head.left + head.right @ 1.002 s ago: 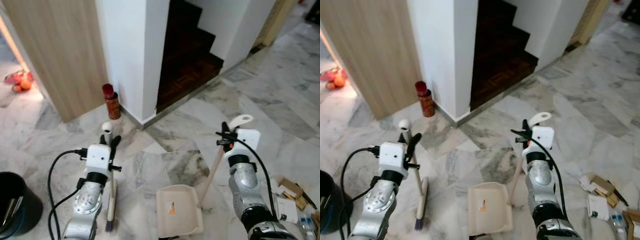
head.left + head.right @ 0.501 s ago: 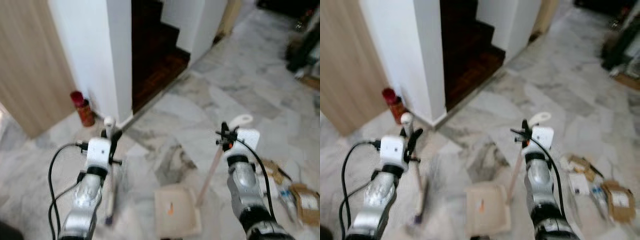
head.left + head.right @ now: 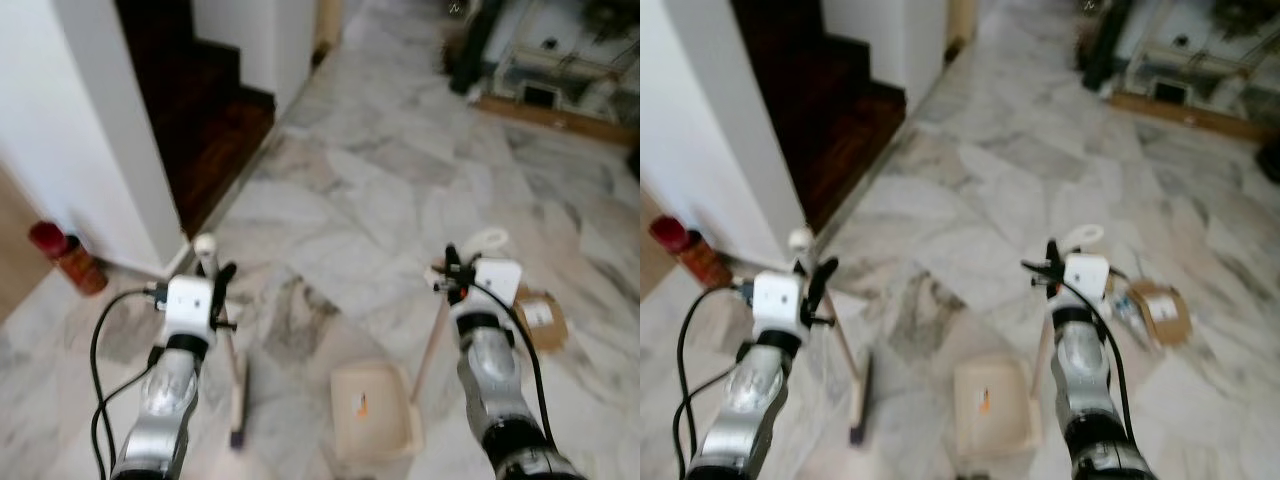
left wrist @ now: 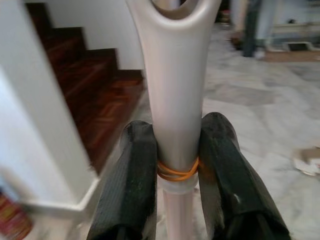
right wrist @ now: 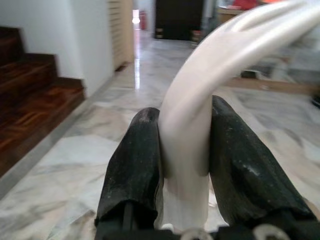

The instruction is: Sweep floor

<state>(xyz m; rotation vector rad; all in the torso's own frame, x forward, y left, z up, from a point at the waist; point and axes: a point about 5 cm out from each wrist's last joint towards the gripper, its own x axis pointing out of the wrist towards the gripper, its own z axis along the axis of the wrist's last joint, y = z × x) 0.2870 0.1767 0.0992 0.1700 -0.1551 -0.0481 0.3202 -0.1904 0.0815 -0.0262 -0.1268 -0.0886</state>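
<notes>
left gripper [image 4: 176, 160] clamped on cream broom [image 3: 228, 352] handle banded with orange elastic, right gripper [image 5: 185, 150] clamped on curved cream dustpan [image 3: 372, 410] handle, marble floor [image 3: 400, 190]

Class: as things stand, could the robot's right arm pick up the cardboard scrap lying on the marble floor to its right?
Probably not: the right gripper is shut on the dustpan handle, so it has no free fingers for the cardboard scrap.

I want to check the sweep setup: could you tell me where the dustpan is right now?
The dustpan sits on the marble floor low in the head views, between the arms, right of the broom; the right gripper is shut on its handle.
</notes>
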